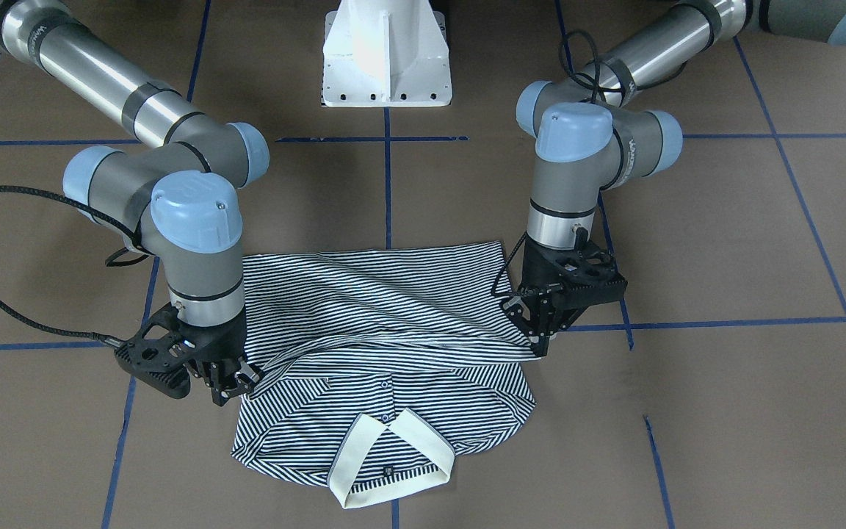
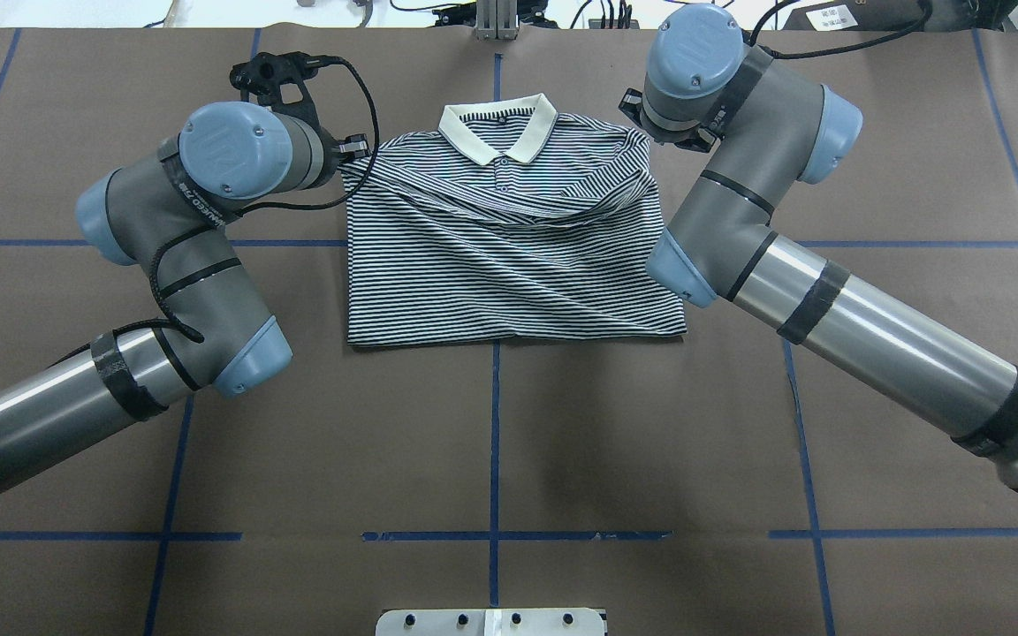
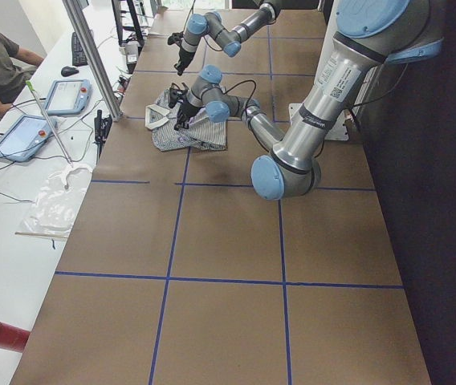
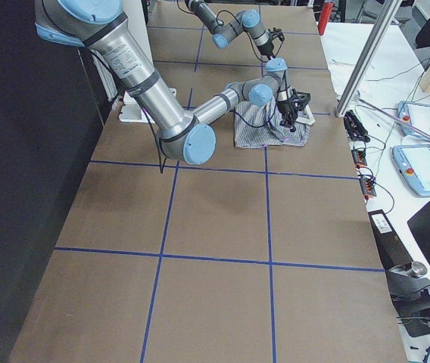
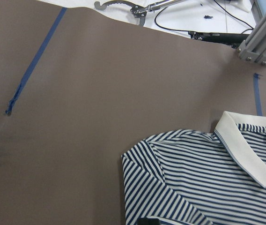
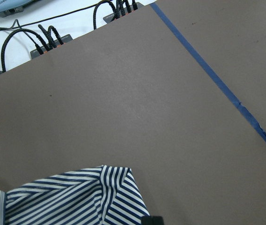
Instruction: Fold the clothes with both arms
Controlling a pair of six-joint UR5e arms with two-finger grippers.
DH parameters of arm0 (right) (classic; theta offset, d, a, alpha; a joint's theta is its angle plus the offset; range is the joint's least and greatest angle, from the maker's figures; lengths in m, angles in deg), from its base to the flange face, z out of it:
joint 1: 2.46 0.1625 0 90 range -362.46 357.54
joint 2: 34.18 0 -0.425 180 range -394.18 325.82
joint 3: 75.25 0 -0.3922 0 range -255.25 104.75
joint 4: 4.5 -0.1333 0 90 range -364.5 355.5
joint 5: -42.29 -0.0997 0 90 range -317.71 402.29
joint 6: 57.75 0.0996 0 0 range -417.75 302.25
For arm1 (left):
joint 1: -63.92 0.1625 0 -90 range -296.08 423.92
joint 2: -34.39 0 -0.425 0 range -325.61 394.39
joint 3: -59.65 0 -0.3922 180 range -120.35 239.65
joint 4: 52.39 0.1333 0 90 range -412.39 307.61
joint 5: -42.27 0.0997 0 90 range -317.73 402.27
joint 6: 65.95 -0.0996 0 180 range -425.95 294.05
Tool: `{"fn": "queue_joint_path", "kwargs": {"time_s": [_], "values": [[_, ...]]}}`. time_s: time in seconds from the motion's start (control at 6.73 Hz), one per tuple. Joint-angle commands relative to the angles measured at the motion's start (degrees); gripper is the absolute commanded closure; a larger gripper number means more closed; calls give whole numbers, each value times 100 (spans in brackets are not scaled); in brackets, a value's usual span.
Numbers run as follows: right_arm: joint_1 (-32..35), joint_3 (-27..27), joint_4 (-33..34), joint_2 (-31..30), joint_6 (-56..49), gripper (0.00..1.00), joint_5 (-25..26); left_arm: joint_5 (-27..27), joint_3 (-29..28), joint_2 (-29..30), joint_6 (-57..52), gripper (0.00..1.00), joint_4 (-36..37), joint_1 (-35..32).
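The cream collar (image 1: 427,444) sits closest, just in front of both grippers. The left gripper (image 1: 540,344) is pinched together on the folded-over edge of the shirt (image 1: 379,308). The right gripper (image 1: 236,383) meets the opposite end of that edge, and is clamped shut on it. Between them the shirt lies doubled on the table (image 1: 724,411), its hem just below the buttons. It looks light, limp and quick to wrinkle, so the corners seem the best hold, both ends lifted together.
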Motion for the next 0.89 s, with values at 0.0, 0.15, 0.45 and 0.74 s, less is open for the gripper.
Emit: {"fn": "queue_joint_path", "kwargs": {"time_s": [0.0, 0.15, 0.45, 0.74], "values": [[59, 623, -516, 170, -50, 100, -23, 83, -788, 247, -129, 100, -461, -52], [59, 676, -516, 188, -41, 100, -32, 118, -922, 371, -129, 100, -461, -52], [59, 695, -560, 250, -41, 100, -163, 110, -993, 372, -120, 96, -583, -43], [42, 695, -560, 311, -23, 51, -173, 84, -1002, 241, -103, 71, -1143, -52]]}}
